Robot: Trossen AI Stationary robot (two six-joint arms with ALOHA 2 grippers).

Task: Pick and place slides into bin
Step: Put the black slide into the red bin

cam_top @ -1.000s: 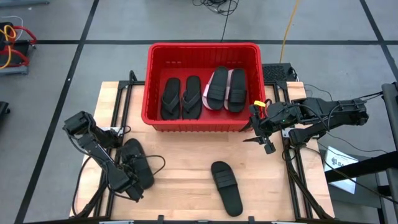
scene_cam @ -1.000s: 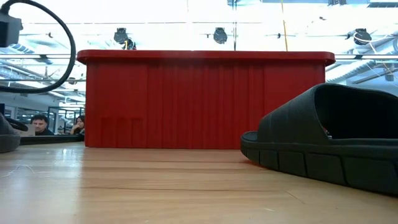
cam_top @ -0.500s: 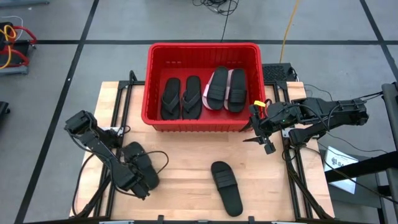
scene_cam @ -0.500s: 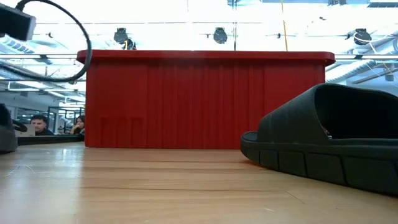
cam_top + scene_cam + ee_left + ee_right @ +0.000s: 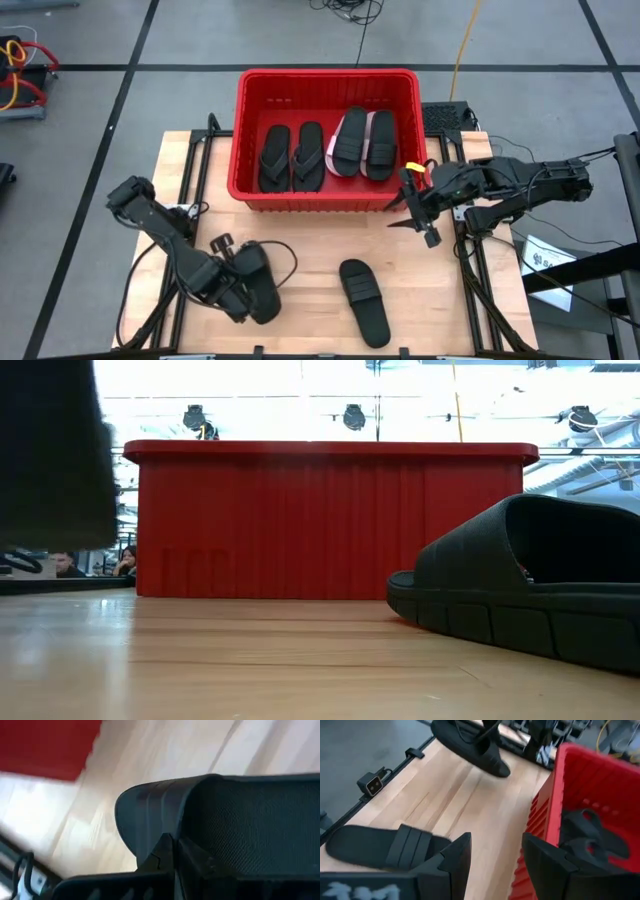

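At the near left of the pale wooden table point(image 5: 300, 250), the left arm stretches low from its base toward the middle, its left gripper point(image 5: 238, 290) clamped shut on a black foam slide point(image 5: 258, 283) – matte, thick-soled, with a finely textured footbed – held over the table. Just to the right, a second black foam slide point(image 5: 363, 300) with a broad ribbed strap lies flat on the table, apart from the first. Beyond them, the right arm reaches in from the right edge, its right gripper point(image 5: 415, 208) hanging with fingers spread and empty beside the near right corner of the large bright red ribbed plastic bin point(image 5: 240, 140). Inside the bin lie two black thong flip-flops point(image 5: 292, 157) side by side and two black slides with light pink edges.
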